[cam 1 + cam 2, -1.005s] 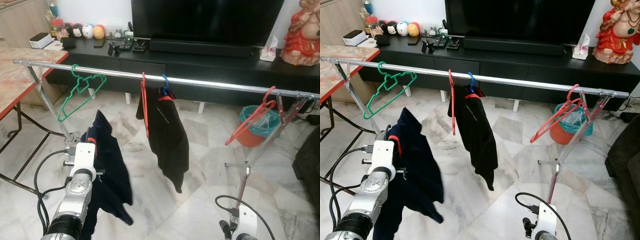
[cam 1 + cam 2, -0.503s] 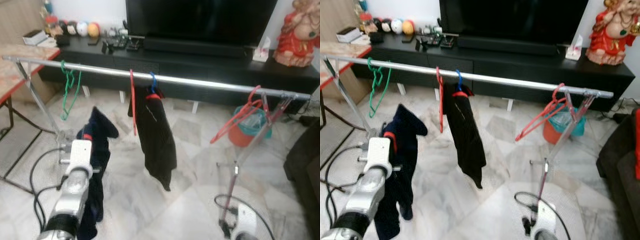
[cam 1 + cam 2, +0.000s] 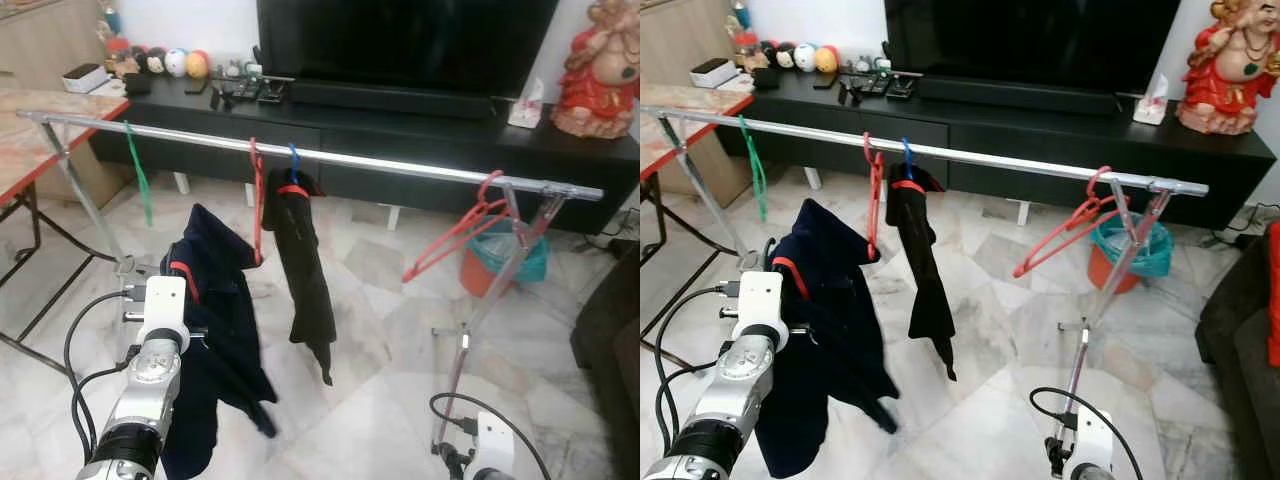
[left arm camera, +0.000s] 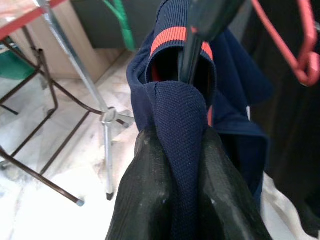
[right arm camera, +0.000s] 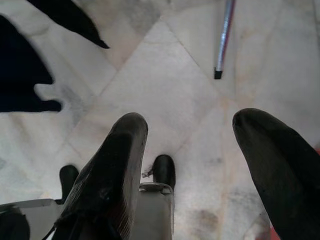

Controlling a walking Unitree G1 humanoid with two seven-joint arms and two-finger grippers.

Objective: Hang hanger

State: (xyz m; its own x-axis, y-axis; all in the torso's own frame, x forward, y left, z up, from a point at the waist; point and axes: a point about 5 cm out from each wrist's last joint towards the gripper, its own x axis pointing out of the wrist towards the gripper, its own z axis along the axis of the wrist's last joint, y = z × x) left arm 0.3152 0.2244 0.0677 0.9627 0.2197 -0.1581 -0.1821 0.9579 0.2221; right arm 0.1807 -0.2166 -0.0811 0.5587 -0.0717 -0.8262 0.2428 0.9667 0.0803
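A navy garment point(image 3: 222, 320) with a red-striped collar point(image 4: 172, 39) hangs on a dark hanger point(image 4: 189, 55), and my left gripper point(image 4: 180, 165) is shut on it at the neck. It is held low, in front of the silver rail point(image 3: 400, 162) and beneath it. On the rail hang a green hanger point(image 3: 138, 180), a red hanger point(image 3: 257, 205), a blue hanger point(image 3: 294, 160) carrying a black garment point(image 3: 303, 270), and a second red hanger point(image 3: 452, 240) near the right end. My right gripper point(image 5: 192, 122) is open, low over the floor.
The rack's crossed legs point(image 3: 95, 215) stand at both ends on the marble floor. A red-edged table point(image 3: 25, 150) is at the left, a black TV console point(image 3: 420, 125) behind the rail, a teal-lined orange bin point(image 3: 505, 265) and a dark sofa point(image 3: 610, 330) at the right.
The camera has shifted. The green hanger and the black garment have swung round from broadside to edge-on. My left gripper still holds the navy garment below the rail.
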